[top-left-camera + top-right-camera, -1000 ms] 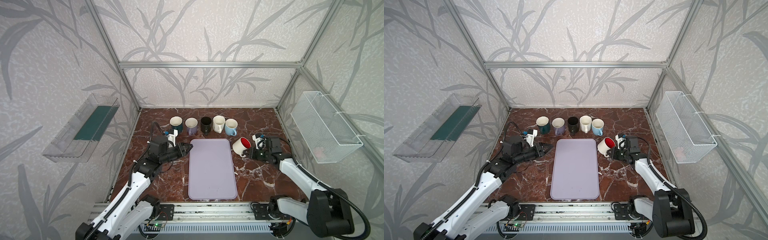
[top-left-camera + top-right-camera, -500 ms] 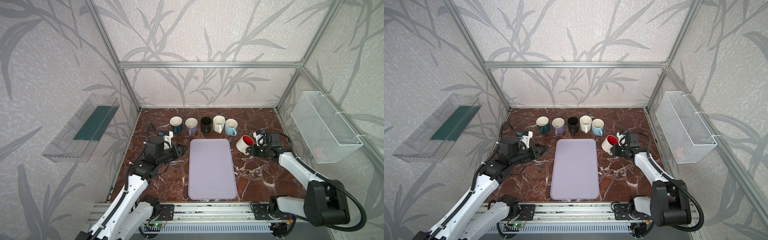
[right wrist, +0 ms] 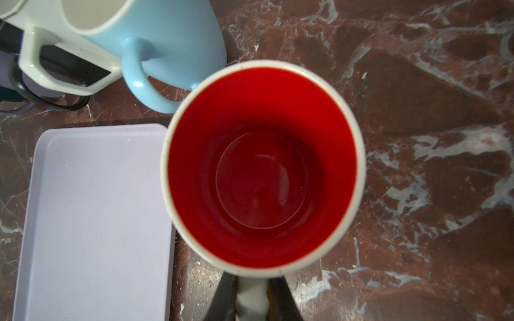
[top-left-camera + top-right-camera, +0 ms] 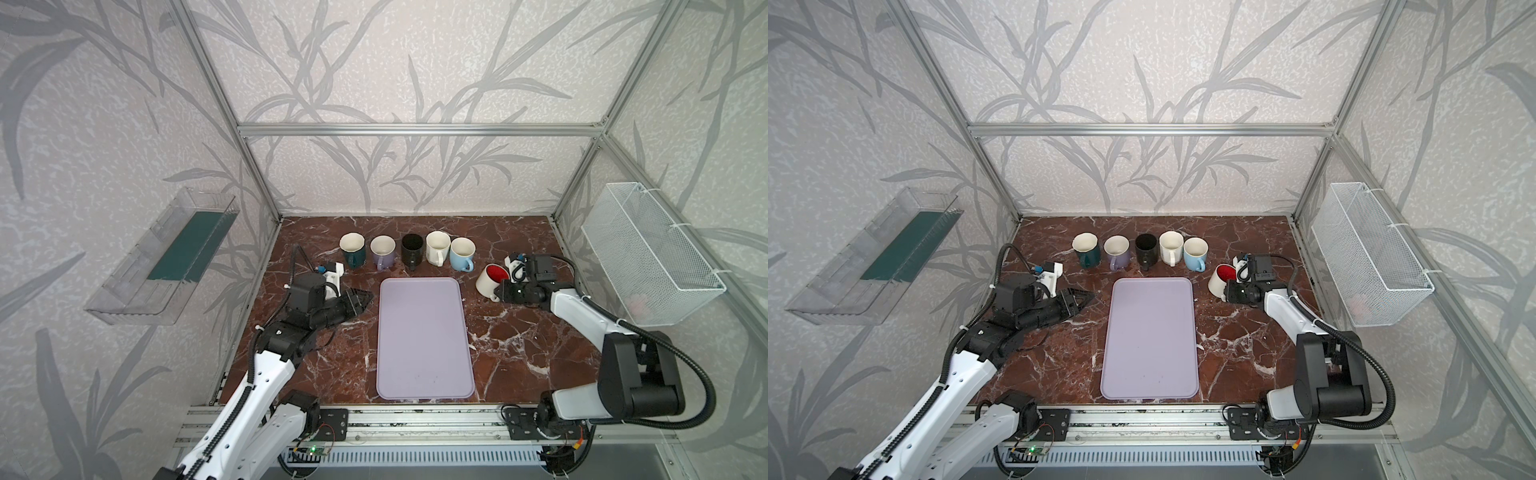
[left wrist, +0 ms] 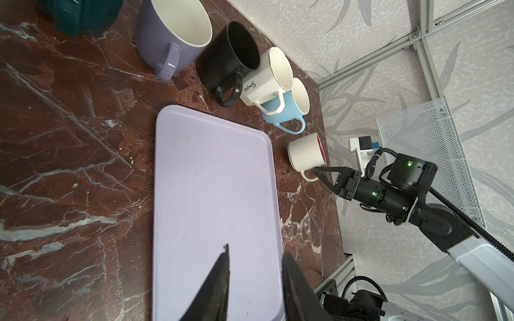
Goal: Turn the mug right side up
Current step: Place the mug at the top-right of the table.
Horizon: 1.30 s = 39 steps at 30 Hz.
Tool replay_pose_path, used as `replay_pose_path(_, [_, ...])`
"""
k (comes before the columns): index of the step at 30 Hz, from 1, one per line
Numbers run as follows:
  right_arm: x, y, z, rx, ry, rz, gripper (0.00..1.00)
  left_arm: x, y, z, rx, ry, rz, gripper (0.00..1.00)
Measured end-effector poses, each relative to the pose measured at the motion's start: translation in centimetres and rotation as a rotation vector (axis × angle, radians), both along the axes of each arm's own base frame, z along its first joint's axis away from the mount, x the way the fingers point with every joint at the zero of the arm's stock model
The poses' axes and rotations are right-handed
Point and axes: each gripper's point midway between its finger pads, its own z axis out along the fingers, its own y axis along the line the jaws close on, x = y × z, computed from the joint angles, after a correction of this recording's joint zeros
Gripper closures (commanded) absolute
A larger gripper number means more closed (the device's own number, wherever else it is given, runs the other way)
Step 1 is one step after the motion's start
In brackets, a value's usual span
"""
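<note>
The white mug (image 4: 491, 279) is found tilted over the counter (image 4: 519, 332), off the far right corner of the lavender tray (image 4: 424, 340) and near the light-blue mug (image 4: 462, 253); contact with the counter cannot be confirmed. Its mouth is turned upward and toward the right arm, and in the right wrist view the glossy red interior (image 3: 262, 166) is seen bare to the bottom inside a white rim. Its white handle (image 3: 251, 301) is clamped between the jaws of the right hand (image 3: 252, 278). Nothing is carried on the tray. Beyond it, the light-blue mug is lined up upright, mouths up, with a cream mug (image 4: 437, 247), a black mug (image 4: 412, 249), a lavender mug (image 4: 383, 251) and a teal mug (image 4: 353, 248). Script reading "Simple" (image 5: 249, 86) is noted on the cream mug. The left hand (image 5: 253, 250) is held over the tray's left edge, jaws parted, nothing between them. A dark green sheet (image 4: 187, 245) is seen in the clear wall bin (image 4: 124, 307); a pinkish item (image 4: 636, 305), indistinct, is seen in the wire basket (image 4: 665, 232).
</note>
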Motion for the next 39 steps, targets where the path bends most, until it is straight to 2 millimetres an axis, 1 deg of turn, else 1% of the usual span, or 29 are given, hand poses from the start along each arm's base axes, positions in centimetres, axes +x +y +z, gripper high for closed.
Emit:
replay_pose_path(4, [1.5, -0.1, -0.4, -0.017, -0.008, 0.003, 1.0, 0.0, 0.1, -0.2, 0.005, 0.005, 0.002, 0.66])
replay_pose_path(10, [4.5, -0.2, 0.0, -0.043, -0.051, 0.015, 1.0, 0.0, 0.3, -0.3, 0.012, 0.007, 0.005, 0.66])
replay_pose_path(14, [6.2, -0.3, -0.3, -0.064, -0.069, 0.029, 1.0, 0.1, 0.4, -0.4, 0.016, 0.007, 0.008, 0.66])
replay_pose_path(24, [8.5, -0.8, -1.0, -0.135, -0.103, 0.039, 1.0, 0.5, 0.7, -1.0, 0.027, 0.023, 0.014, 0.66])
replay_pose_path(31, [9.5, -0.3, -1.1, -0.179, -0.117, 0.059, 1.0, 0.5, 0.7, -1.1, 0.029, 0.026, 0.014, 0.65])
replay_pose_path(33, [9.9, -0.3, -1.2, -0.187, -0.117, 0.057, 0.97, 0.5, 0.7, -1.1, 0.033, 0.023, 0.014, 0.65])
replay_pose_path(37, [10.5, -0.2, -1.2, -0.194, -0.117, 0.055, 0.86, 0.6, 0.9, -1.1, 0.039, 0.019, 0.019, 0.65])
replay_pose_path(39, [10.5, -0.2, -1.2, -0.195, -0.113, 0.053, 0.78, 0.6, 0.9, -1.1, 0.043, 0.016, 0.018, 0.64])
